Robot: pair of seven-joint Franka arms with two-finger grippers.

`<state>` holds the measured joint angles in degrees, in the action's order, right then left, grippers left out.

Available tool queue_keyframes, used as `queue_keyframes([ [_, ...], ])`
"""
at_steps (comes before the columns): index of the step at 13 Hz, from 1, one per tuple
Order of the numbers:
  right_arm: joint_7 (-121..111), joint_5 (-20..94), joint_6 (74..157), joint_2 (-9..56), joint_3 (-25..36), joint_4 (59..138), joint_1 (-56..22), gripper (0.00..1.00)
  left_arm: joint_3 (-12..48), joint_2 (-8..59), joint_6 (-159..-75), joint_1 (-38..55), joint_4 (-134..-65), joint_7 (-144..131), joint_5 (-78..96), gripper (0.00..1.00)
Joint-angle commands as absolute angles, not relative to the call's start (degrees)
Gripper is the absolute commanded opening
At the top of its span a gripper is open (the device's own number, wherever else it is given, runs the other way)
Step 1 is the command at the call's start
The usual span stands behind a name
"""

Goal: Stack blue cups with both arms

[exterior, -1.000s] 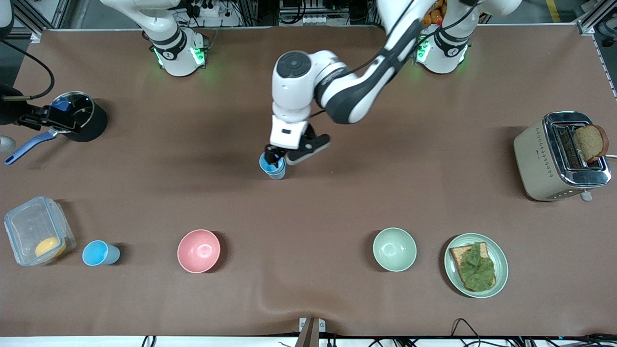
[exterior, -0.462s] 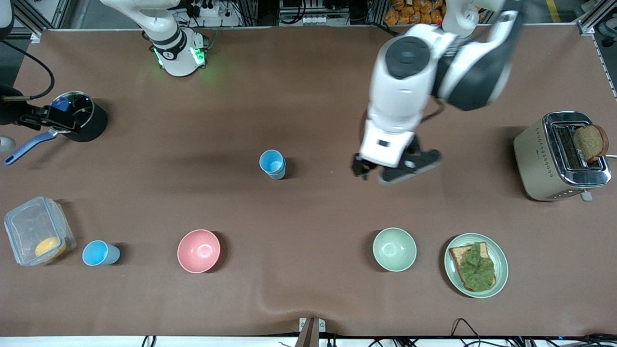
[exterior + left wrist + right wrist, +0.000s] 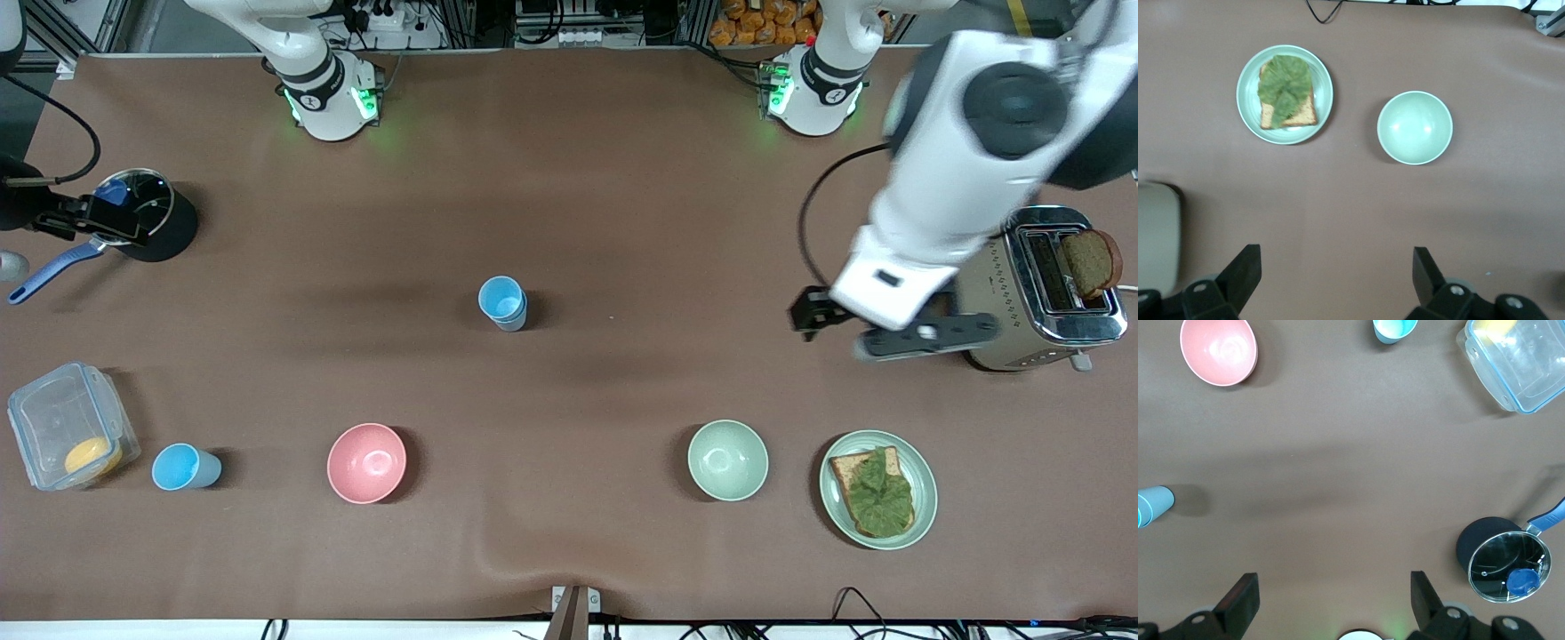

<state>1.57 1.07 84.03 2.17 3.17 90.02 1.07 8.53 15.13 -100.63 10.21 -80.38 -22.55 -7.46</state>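
Near the toaster [image 3: 1036, 289], the left tool [image 3: 836, 327] hung in the air with its fingers [image 3: 1245, 272] spread and nothing between them, over bare desk [image 3: 622, 196] beside the toaster's side wall. Well apart from it, toward mid-desk, the stack [image 3: 504, 303] of two nested cups stood upright. A lone cup [image 3: 182, 468] stood upright at the right arm's end, between the box [image 3: 69, 436] and the pink bowl [image 3: 366, 462]. The right tool [image 3: 1331, 600], fingers likewise spread and empty, waited high over the desk, with the pot [image 3: 1503, 565] below it. Judged from this layout, the lone cup fell to the right arm: descend straight over it, grip the wall squarely, lift clear of the box, then lower it upright into the stack. Open desk lay between cup and stack; only the pink bowl stood close to that path.
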Motion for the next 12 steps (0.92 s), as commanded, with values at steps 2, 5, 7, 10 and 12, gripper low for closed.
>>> queue_keyframes([
  [2,0.6,0.4,84.0,1.8,2.1,90.6,2.5,1.0,9.1,10.7,-96.1,3.9,-82.3,-10.1,-4.8,1.0],
  [5,0.6,0.4,83.9,1.8,2.1,90.6,2.5,1.0,7.5,6.4,-93.7,3.3,-84.5,-3.8,-4.5,1.0],
  [7,0.6,0.4,83.9,1.8,2.1,90.6,2.6,1.0,6.2,3.7,-93.6,3.2,-86.5,-0.7,-3.8,1.0],
  [10,0.6,0.4,83.8,1.8,2.1,90.6,2.7,1.0,3.3,3.3,-93.5,2.7,-86.4,2.7,-2.0,1.0],
  [12,0.6,0.4,83.8,1.8,2.1,90.6,2.7,1.0,1.7,3.2,-93.5,2.8,-86.0,2.7,-2.0,1.0],
])
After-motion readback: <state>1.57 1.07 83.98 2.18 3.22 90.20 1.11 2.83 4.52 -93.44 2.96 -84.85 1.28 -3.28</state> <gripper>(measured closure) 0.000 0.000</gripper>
